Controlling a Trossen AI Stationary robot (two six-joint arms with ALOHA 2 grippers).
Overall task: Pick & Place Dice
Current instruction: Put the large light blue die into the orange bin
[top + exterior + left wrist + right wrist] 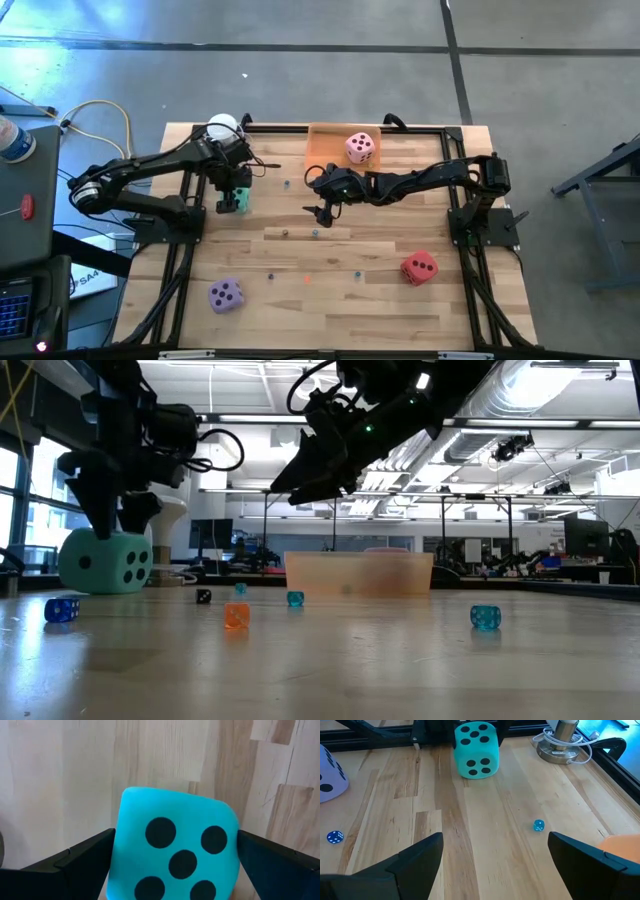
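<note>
There are four big dice on the wooden table [330,290], one of each colour. The left gripper [233,200] stands over the teal die [236,201], with one dark finger [65,870] on each side of it; the fingers seem to touch the die's sides, but the contact itself is hard to see in the left wrist view, where the face with five dark pips fills the space between them. In the low view this die sits on the table surface under the gripper. The right gripper [322,210] hangs in the air above the middle of the table, its fingers wide apart and holding nothing. The pink die [360,148] lies inside the one orange tray [322,143], just behind the right gripper and to its side. The red die [419,268] is well apart from the right gripper, toward the front edge on the right arm's side. The purple die [225,295] lies near the front edge, well in front of the left gripper. Several tiny dice are spread on the table; in the low view I count six: three teal-blue [485,617], one dark blue [62,609], one orange [236,616] and one black [204,596].
</note>
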